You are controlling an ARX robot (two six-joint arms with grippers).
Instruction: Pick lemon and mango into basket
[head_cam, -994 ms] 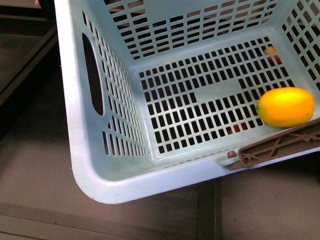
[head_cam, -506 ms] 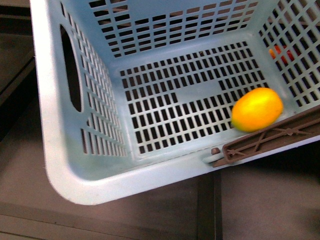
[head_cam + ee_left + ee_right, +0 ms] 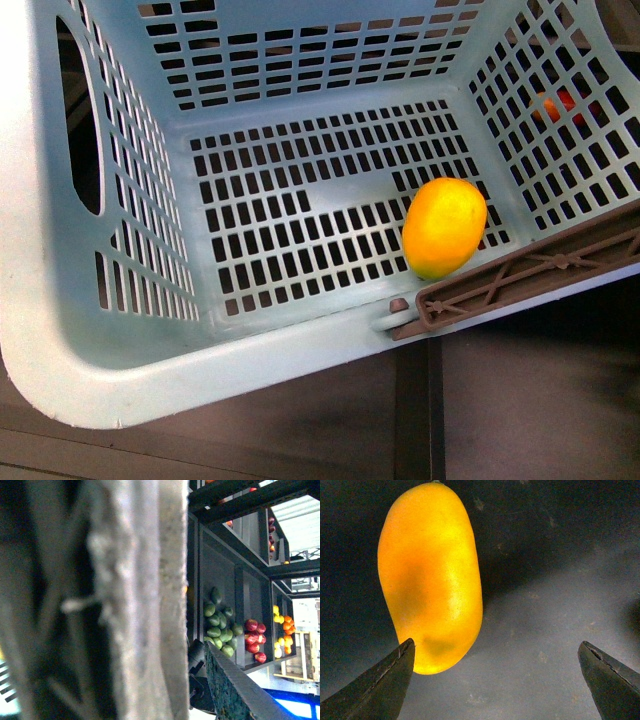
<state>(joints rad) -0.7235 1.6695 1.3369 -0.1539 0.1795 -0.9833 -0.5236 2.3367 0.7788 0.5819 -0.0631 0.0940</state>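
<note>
The lemon (image 3: pixel 444 227) lies inside the teal basket (image 3: pixel 120 370) beside its brown handle (image 3: pixel 530 275), the right claw (image 3: pixel 496 645) is spread wide at the mango (image 3: pixel 430 575), and I cannot tell how the left claw stands.

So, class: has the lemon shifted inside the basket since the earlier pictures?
Yes. The lemon has rolled along the brown handle of the basket toward the hinge, turning crosswise to it.

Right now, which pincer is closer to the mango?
Right. The right pincer is open at the mango, one fingertip beside it. The left wrist view shows no mango nearby, only distant fruit shelves.
</note>
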